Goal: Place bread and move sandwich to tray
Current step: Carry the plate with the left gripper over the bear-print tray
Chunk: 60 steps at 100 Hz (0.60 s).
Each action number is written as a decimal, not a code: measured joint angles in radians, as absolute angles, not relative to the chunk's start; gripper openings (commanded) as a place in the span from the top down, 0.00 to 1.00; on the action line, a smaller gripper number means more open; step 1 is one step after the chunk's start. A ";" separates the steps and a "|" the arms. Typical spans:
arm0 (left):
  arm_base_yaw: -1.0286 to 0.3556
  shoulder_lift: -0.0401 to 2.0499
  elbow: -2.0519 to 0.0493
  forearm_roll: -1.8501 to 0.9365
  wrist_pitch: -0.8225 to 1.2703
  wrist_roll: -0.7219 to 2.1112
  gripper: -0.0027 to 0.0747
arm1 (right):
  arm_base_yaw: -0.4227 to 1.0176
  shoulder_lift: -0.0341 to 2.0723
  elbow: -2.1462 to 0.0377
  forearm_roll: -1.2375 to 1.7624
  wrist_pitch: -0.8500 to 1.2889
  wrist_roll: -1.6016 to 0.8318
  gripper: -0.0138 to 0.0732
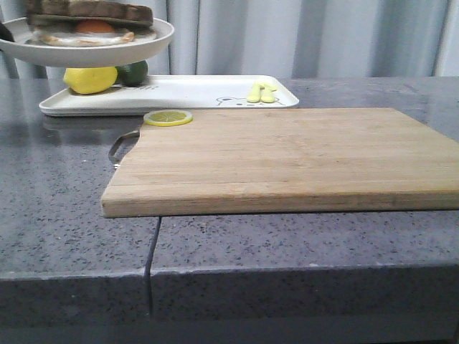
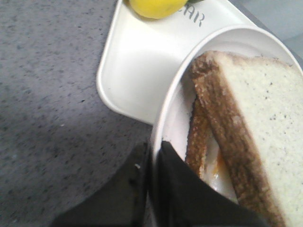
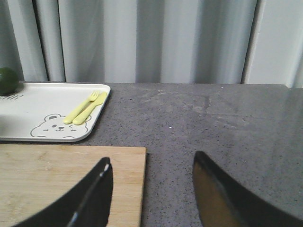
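The sandwich (image 1: 90, 21), brown-crusted bread over a fried egg with an orange yolk, sits on a round white plate (image 1: 100, 49) held in the air above the left end of the white tray (image 1: 179, 93). In the left wrist view my left gripper (image 2: 152, 151) is shut on the plate's rim (image 2: 163, 109), with the top bread slice (image 2: 265, 127) beside it and the tray (image 2: 137, 66) below. My right gripper (image 3: 151, 163) is open and empty over the right edge of the wooden cutting board (image 3: 57, 184). Only the tip of my left gripper shows in the front view.
On the tray lie a yellow lemon (image 1: 90, 79), a green fruit (image 1: 133, 72) and a small yellow fork and spoon (image 1: 261, 92). A lemon slice (image 1: 168, 117) rests on the cutting board's (image 1: 287, 158) far left corner. A seam (image 1: 152, 251) runs through the grey counter.
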<state>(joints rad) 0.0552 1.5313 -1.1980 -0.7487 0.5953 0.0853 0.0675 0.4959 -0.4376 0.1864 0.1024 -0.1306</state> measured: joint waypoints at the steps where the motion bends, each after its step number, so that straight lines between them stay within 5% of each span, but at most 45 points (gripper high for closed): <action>1: 0.053 1.536 -1.204 -0.749 0.597 0.085 0.99 | 0.068 0.496 -0.438 0.186 0.102 -0.131 0.39; 60: -0.011 1.988 -1.770 -0.749 0.775 0.099 0.99 | 0.068 0.496 -0.438 0.186 0.092 -0.131 0.39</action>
<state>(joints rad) -0.0110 1.9878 -1.7698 -0.7493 0.7752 0.0989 0.0675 0.4959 -0.4376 0.1864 0.0916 -0.1306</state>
